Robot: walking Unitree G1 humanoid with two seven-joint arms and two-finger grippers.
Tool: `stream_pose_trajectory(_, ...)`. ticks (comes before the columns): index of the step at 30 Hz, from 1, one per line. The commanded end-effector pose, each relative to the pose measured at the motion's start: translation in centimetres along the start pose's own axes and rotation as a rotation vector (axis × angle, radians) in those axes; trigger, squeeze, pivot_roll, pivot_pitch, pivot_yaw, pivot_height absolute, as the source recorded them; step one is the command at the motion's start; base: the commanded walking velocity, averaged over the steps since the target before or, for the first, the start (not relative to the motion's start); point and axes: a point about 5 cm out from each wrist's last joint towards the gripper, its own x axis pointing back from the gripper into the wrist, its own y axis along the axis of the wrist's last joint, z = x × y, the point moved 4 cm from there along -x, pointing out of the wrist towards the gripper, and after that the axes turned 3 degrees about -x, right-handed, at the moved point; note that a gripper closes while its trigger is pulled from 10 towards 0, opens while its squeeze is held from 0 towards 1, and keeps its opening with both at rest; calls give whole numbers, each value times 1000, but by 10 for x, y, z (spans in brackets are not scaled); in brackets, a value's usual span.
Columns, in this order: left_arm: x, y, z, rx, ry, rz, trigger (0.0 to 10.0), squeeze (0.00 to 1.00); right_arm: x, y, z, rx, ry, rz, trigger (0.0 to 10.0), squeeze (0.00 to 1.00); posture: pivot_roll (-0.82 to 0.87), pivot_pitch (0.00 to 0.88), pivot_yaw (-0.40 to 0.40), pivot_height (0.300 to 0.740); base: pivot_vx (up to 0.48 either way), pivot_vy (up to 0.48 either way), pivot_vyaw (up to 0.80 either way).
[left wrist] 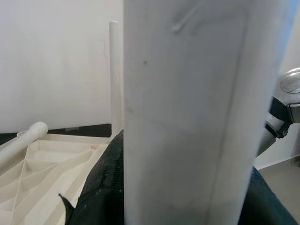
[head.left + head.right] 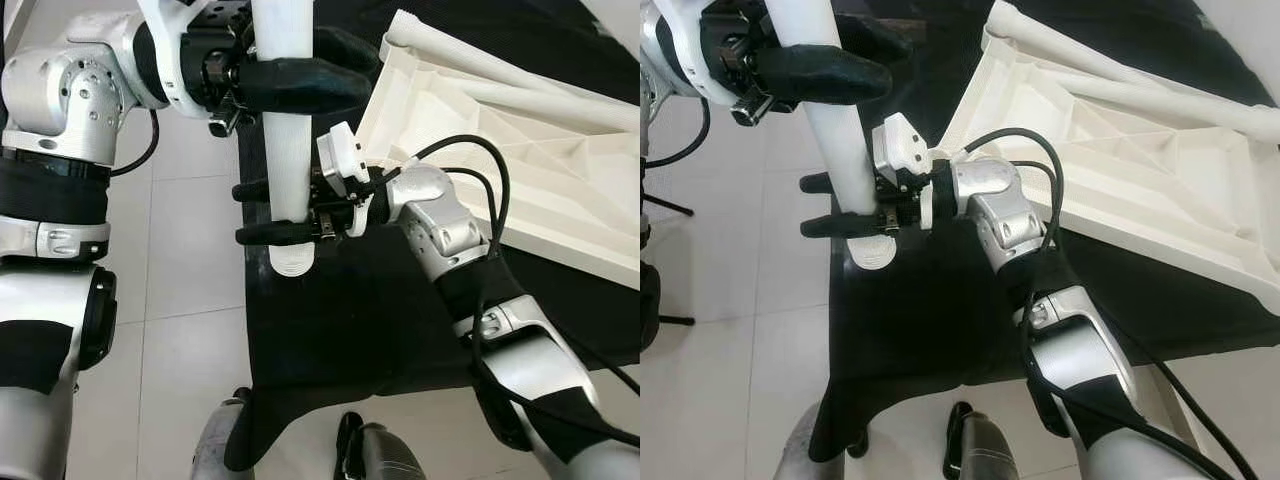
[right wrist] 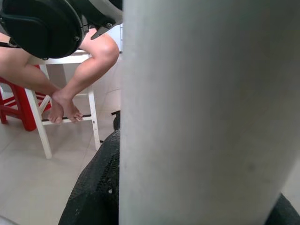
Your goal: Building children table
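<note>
Both grippers hold one white round table leg [image 2: 288,150] upright over a black cloth [image 2: 340,330]. My left gripper [image 2: 355,68] is shut on its upper part, one black finger in front and one behind. My right gripper [image 2: 250,212] is shut on it just above the rounded lower end [image 2: 292,260], with a finger on each side. The white tabletop [image 2: 480,160] lies upside down to the right, ribs showing. Another leg [image 2: 500,85] runs along its far side. Close up, the held leg [image 1: 197,112] [image 3: 201,112] stands between each gripper's fingers.
Light floor tiles [image 2: 190,250] lie left of the cloth. My own feet [image 2: 365,450] are at the cloth's near edge. In the right wrist view a person's bare legs [image 3: 70,79] rest on a white stool [image 3: 40,126], beside a red stool [image 3: 18,105].
</note>
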Motion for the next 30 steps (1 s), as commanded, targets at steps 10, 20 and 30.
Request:
stream_pose_trajectory(10, -27, 41, 17, -98, -8, -248, 10000, 1000, -15, 20, -22, -11, -198, -149, 0, 0, 148, 164, -68, 740, 0, 0, 0)
stream_pose_trajectory(20, 32, 77, 19, -317, 518, -303, 10000, 1000, 19, 31, -65, -14, -548, -193, 0, 0, 150, 210, -68, 740, 0, 0, 0)
stream_pose_trajectory(30, 53, -31, -59, -148, 753, 13, 10000, 1000, 70, 32, -97, 20, -809, -98, 0, 0, 180, 334, -88, 740, 0, 0, 0)
